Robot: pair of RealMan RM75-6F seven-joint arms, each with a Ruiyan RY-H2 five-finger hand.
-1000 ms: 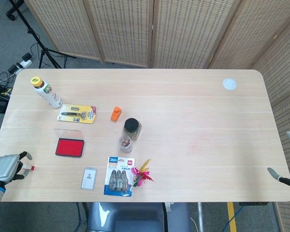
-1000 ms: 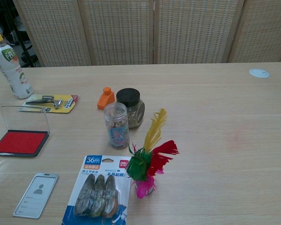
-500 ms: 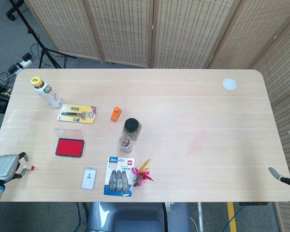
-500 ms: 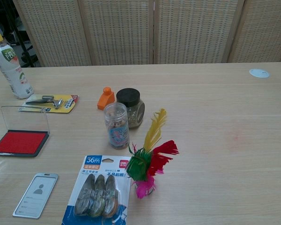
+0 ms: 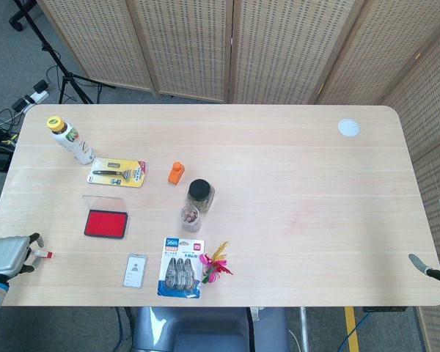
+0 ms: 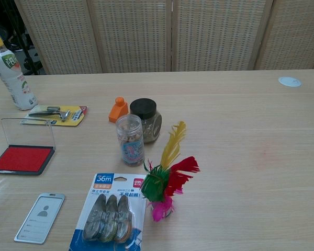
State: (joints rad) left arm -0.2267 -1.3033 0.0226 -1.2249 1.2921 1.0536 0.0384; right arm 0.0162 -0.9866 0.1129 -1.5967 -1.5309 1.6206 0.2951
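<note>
The left hand (image 5: 6, 254) is sitting at the tabletop (image 5: 293, 183) corner, fingers curled on nothing, near the ink pad (image 5: 107, 223); the right hand (image 5: 434, 270) is mostly cropped, open and empty.

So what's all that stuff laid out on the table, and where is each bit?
table: one, pale wood, fills both views
drink bottle: one, white with yellow cap, far left corner
razor on card: one, yellow card, right of the bottle
small orange bottle: one, orange, middle left
ink pad: one, red, lid open, left side
black-lidded jar: one, clear, centre
clear tube: one, clear, just in front of the jar
correction tape pack: one, blue card, near edge
feather shuttlecock: one, yellow, red, green, pink, right of the pack
badge holder: one, grey, near edge
white disc: one, far right corner
left hand: grey, near left table edge, holds nothing
right hand: only fingertips show, right edge
</note>
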